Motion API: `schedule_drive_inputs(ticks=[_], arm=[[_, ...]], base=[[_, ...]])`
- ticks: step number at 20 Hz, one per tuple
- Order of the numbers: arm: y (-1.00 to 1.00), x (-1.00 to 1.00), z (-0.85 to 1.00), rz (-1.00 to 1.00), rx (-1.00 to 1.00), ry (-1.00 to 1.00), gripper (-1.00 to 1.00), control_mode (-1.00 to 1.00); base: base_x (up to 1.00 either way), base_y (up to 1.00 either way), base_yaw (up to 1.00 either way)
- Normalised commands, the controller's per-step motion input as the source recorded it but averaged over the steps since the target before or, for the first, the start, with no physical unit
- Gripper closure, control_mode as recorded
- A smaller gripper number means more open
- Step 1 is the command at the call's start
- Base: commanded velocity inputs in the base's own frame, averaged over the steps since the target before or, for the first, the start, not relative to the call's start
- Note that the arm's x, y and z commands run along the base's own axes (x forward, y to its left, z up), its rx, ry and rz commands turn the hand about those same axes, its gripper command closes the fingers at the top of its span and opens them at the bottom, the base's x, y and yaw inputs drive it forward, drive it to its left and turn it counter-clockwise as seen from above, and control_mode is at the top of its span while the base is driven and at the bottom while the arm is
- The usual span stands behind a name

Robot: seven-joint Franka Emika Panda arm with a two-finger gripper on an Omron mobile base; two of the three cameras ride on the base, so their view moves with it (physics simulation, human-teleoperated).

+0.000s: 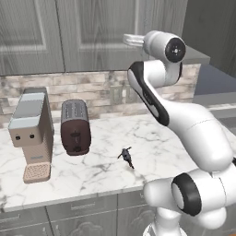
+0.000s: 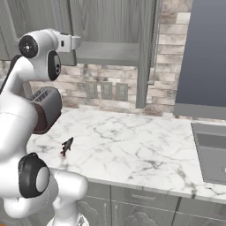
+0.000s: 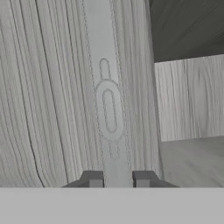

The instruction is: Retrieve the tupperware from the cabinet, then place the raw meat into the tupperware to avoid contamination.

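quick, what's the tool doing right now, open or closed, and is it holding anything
Tool: closed on the cabinet door handle, fingertips either side of the pale bar.

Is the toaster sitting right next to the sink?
No. In the right base view the toaster stands at the counter's left end, while the sink is far off at the right end.

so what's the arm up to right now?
It's working on the cabinet. The arm is raised to the wall cabinet's right door, and in the hand view the gripper is closed on the door's long pale handle. The door looks ajar, with the shelf edge showing in the right base view. No tupperware can be seen yet. On the counter sit a toaster and a coffee machine.
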Motion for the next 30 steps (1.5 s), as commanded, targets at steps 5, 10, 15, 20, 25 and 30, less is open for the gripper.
schedule_drive_inputs(ticks=[5, 10, 15, 20, 25, 30], arm=[[0.57, -0.41, -0.01, 0.01, -0.07, 0.00, 1.00, -1.00], [0.75, -0.51, -0.04, 0.02, -0.11, 0.00, 1.00, -1.00], [0.85, -0.52, -0.08, 0.00, -0.13, 0.00, 1.00, -1.00], [0.94, -0.56, -0.10, 0.00, -0.14, 0.00, 1.00, -1.00], [0.98, -0.60, -0.06, 0.00, -0.14, 0.00, 1.00, -1.00], [0.95, -0.56, -0.05, 0.00, -0.13, 0.00, 1.00, -1.00]], base=[[0.00, 0.00, 0.00], [0.00, 0.00, 0.00], [0.00, 0.00, 0.00], [0.00, 0.00, 0.00], [0.00, 0.00, 0.00], [0.00, 0.00, 0.00]])
